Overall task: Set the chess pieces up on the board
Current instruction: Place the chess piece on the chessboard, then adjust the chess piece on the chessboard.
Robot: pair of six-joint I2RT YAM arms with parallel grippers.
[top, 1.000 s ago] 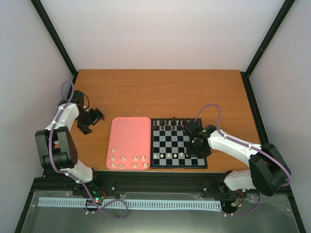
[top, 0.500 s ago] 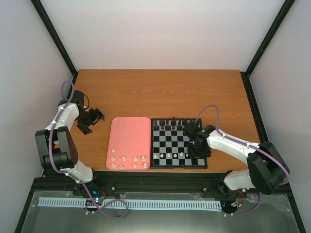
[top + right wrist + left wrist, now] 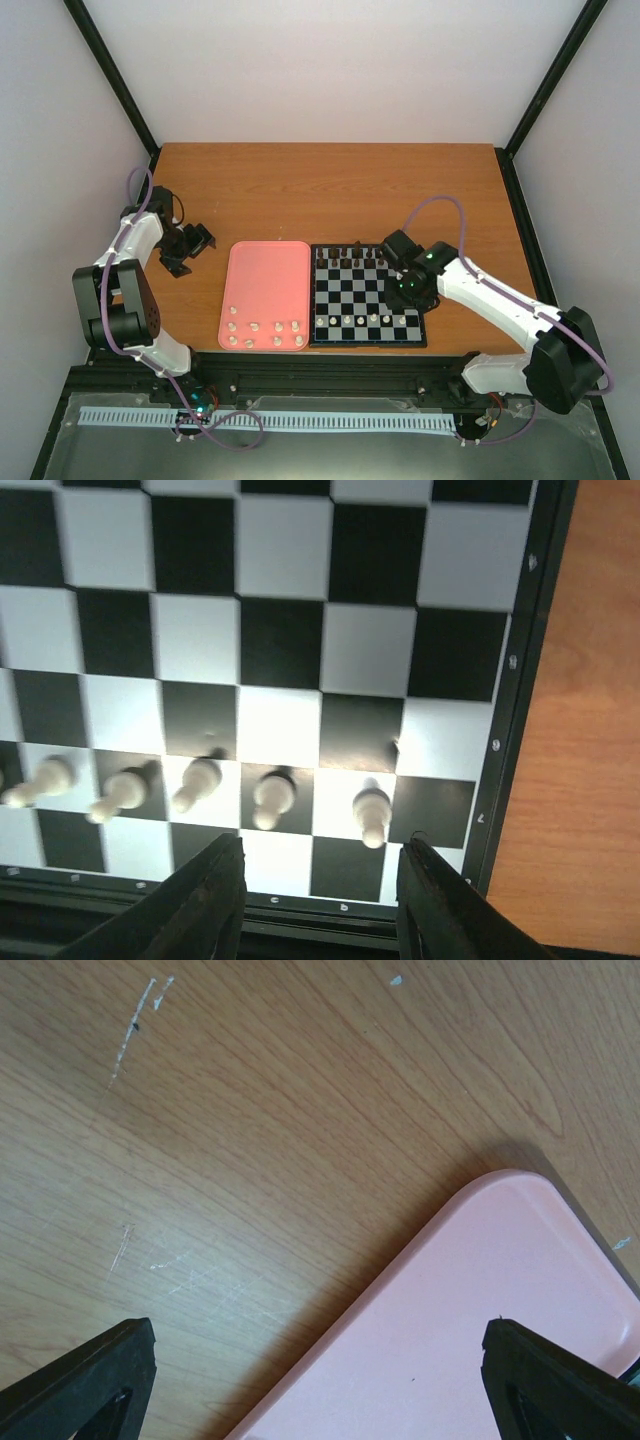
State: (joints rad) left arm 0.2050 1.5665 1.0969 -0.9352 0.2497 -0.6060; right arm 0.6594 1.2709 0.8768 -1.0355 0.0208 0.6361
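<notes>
The chess pieces [image 3: 372,810] are cream-white, board [image 3: 280,640] chequered black-and-white, tray [image 3: 268,275] pink.

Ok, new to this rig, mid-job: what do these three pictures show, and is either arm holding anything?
Two robot arms with two-finger jaws stand at a wooden table. The overhead picture shows both: left arm, right arm. The other two pictures come from cameras on each wrist. On the table lie a plain pink rectangular tray carrying tiny cream-white chess pieces and a small black-and-pale chessboard with tiny dark pieces on its far row and cream pawns near. Both sets of jaws are open and empty; the right ones hang above the board.
</notes>
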